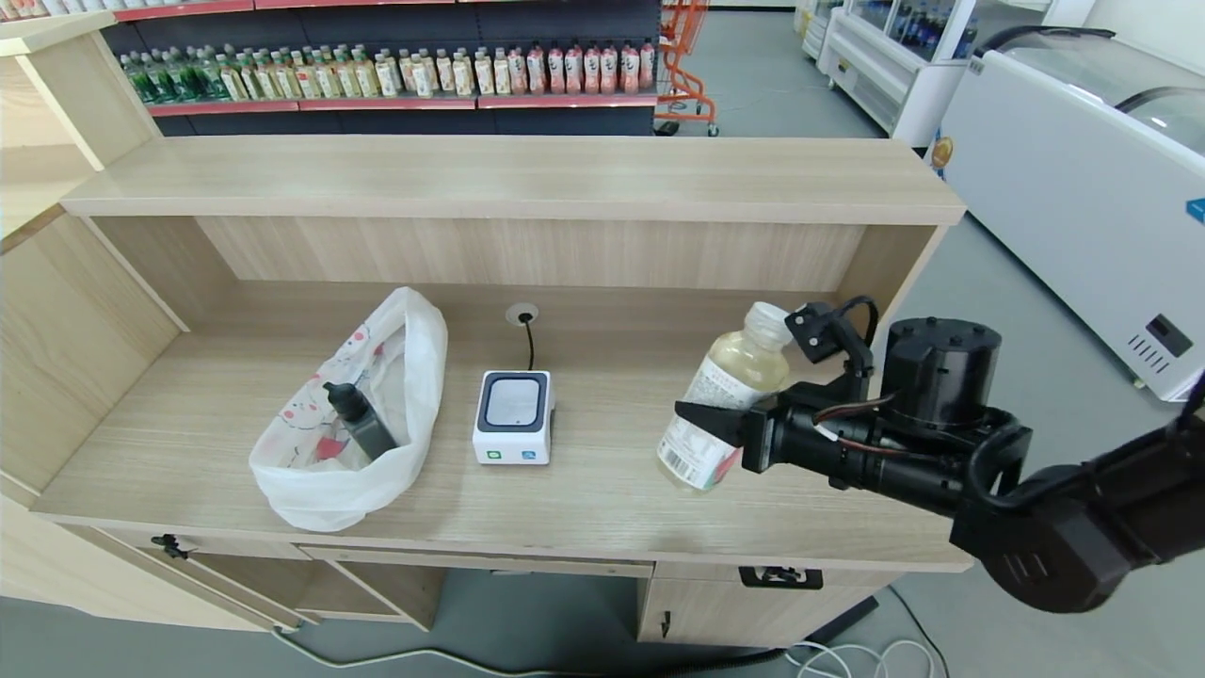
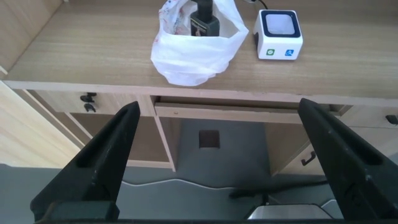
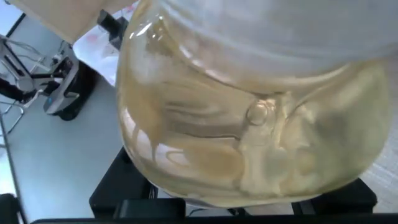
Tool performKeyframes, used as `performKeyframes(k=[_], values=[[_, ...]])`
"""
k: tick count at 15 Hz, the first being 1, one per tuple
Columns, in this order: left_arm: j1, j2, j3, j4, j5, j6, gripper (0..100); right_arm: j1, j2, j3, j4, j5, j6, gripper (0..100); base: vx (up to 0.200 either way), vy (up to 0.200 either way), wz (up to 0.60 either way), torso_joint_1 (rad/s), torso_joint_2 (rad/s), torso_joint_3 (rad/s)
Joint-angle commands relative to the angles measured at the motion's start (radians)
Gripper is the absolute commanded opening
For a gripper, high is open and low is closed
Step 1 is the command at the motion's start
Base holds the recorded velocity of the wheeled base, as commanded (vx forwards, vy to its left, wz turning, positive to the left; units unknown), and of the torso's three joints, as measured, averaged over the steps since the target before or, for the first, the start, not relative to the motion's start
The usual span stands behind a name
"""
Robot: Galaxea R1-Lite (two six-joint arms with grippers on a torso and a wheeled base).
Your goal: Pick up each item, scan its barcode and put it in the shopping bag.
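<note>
My right gripper (image 1: 720,424) is shut on a clear bottle of pale yellow drink (image 1: 727,400) with a white cap and a white label, held tilted above the counter's right part, to the right of the scanner. The bottle's cap end shows close up in the right wrist view. A white barcode scanner (image 1: 512,415) with a grey top sits mid-counter; it also appears as the scanner (image 2: 280,34). A white shopping bag (image 1: 353,414) lies left of it with a dark bottle (image 1: 359,419) inside. My left gripper (image 2: 221,168) hangs open in front of the counter's front edge.
The wooden counter (image 1: 584,490) has a raised back ledge and side walls. A cable runs from the scanner to a hole in the counter (image 1: 522,314). Drawers (image 2: 249,115) sit under the front edge. Shelves of drinks (image 1: 395,71) and freezers (image 1: 1083,141) stand behind.
</note>
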Motion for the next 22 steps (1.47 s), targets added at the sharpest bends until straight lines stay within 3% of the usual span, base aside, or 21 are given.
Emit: performKeyframes(k=[1, 4, 6, 7, 10, 14, 17, 22], values=[[0.000, 0.000, 0.000, 0.000, 0.000, 0.000, 100, 0.044, -0.125, 0.038, 0.067, 0.004, 0.010, 0, 0.000, 0.000, 0.00, 0.000, 0.00, 0.000], [0.000, 0.000, 0.000, 0.000, 0.000, 0.000, 100, 0.046, -0.164, 0.010, 0.127, 0.007, 0.114, 0, 0.000, 0.000, 0.00, 0.000, 0.00, 0.000], [0.000, 0.000, 0.000, 0.000, 0.000, 0.000, 100, 0.071, -0.183, 0.019, 0.118, 0.022, 0.263, 0, 0.000, 0.000, 0.00, 0.000, 0.00, 0.000], [0.000, 0.000, 0.000, 0.000, 0.000, 0.000, 100, 0.071, -0.183, 0.045, 0.086, 0.110, 0.281, 0, 0.000, 0.000, 0.00, 0.000, 0.00, 0.000], [0.000, 0.000, 0.000, 0.000, 0.000, 0.000, 100, 0.091, -0.182, 0.127, 0.029, 0.306, 0.238, 0, 0.000, 0.000, 0.00, 0.000, 0.00, 0.000], [-0.001, 0.000, 0.000, 0.000, 0.000, 0.000, 100, 0.104, -0.153, 0.147, 0.032, 0.332, 0.203, 0, 0.000, 0.000, 0.00, 0.000, 0.00, 0.000], [0.000, 0.000, 0.000, 0.000, 0.000, 0.000, 100, 0.054, -0.164, 0.159, 0.058, 0.506, 0.202, 0, 0.000, 0.000, 0.00, 0.000, 0.00, 0.000], [0.000, 0.000, 0.000, 0.000, 0.000, 0.000, 100, 0.043, -0.173, 0.154, 0.101, 0.529, 0.197, 0, 0.000, 0.000, 0.00, 0.000, 0.00, 0.000]])
